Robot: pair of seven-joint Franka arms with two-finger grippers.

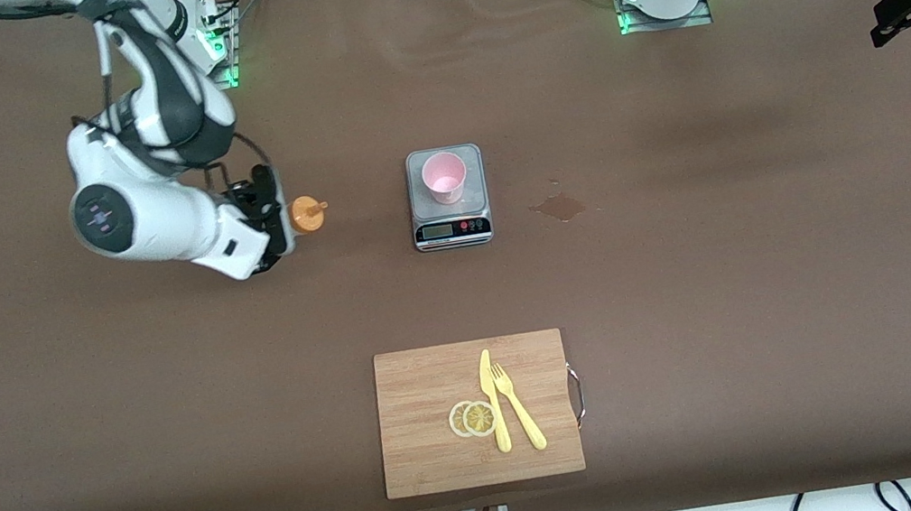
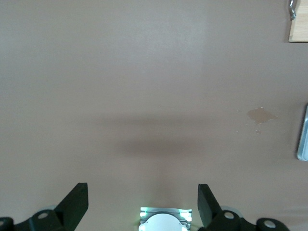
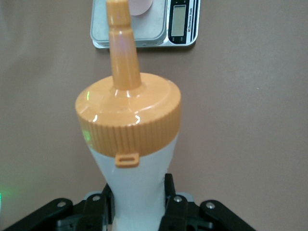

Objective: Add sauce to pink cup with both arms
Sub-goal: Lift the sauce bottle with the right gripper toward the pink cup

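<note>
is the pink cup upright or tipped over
Upright: the cup stands on the scale with its open mouth up.

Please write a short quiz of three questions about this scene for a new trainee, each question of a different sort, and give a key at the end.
1. True or false: the right claw is shut on the squeeze bottle.
2. Where does the pink cup stand? A) on the cutting board B) on the scale C) on the bare table
3. Fill in: the left claw is ____, holding nothing, while its arm waits.

Key
1. True; the bottle with its orange cap is gripped at its body, toward the right arm's end of the table.
2. B
3. open
</note>
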